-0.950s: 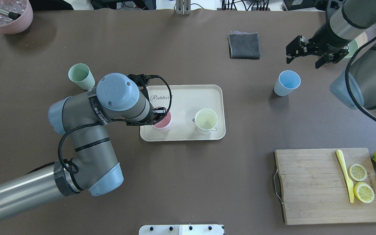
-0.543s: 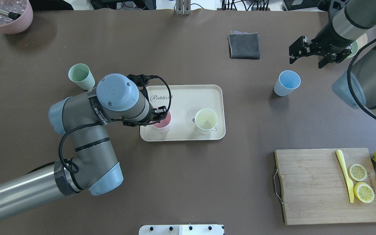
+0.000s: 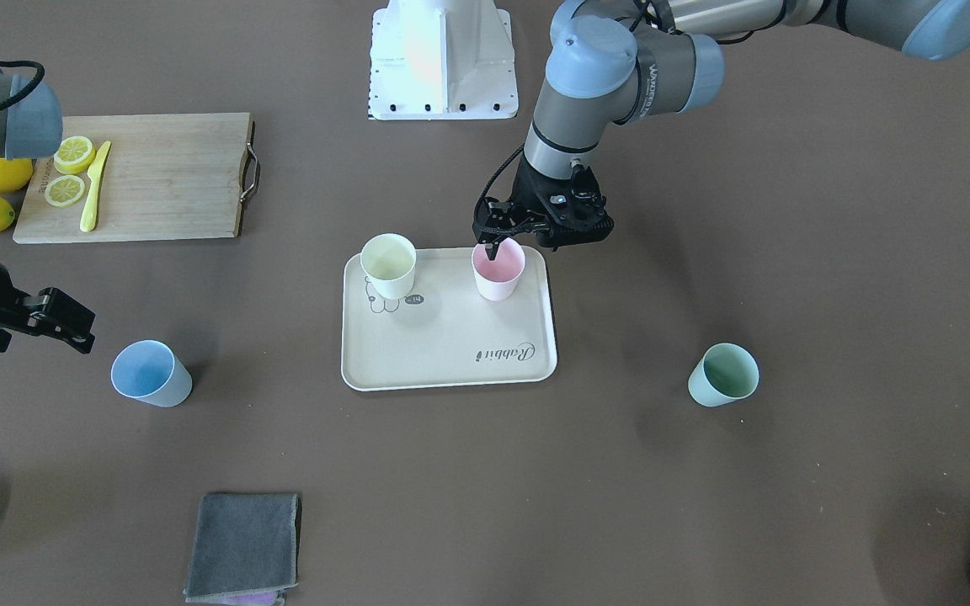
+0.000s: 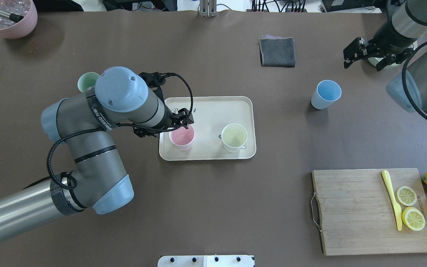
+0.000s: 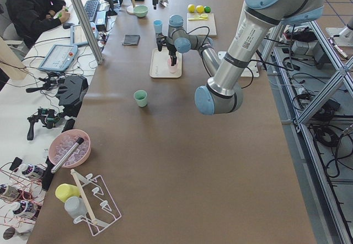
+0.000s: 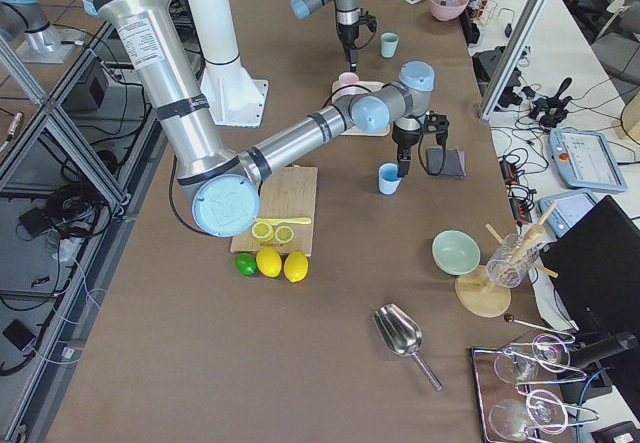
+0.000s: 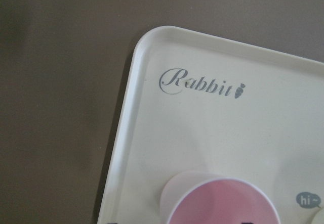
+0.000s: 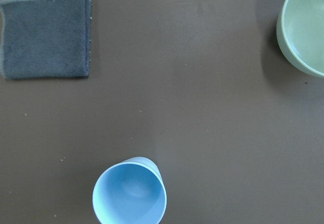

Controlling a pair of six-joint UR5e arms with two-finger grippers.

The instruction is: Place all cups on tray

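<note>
The brown table (image 4: 213, 207) carries everything. A wooden cutting board (image 4: 350, 211) lies at its near right corner in the overhead view. The cream tray (image 4: 213, 105) sits near the middle of the table. A folded grey cloth (image 4: 277, 52) lies beyond the tray, well apart from it.

Two cups stand upright on the tray. The pink cup (image 4: 182, 138) is on its left half and the yellow cup (image 4: 234, 137) on its right half, with a gap between them. The blue cup (image 4: 325, 94) stands on the table to the right of the tray. The green cup (image 3: 723, 374) stands on the table on the tray's other side.

The left end effector (image 3: 514, 242) hovers just above the pink cup's rim, released, its fingers spread and clear of the cup wall. The right end effector (image 4: 363, 65) hangs beyond the blue cup, released and holding nothing.
</note>
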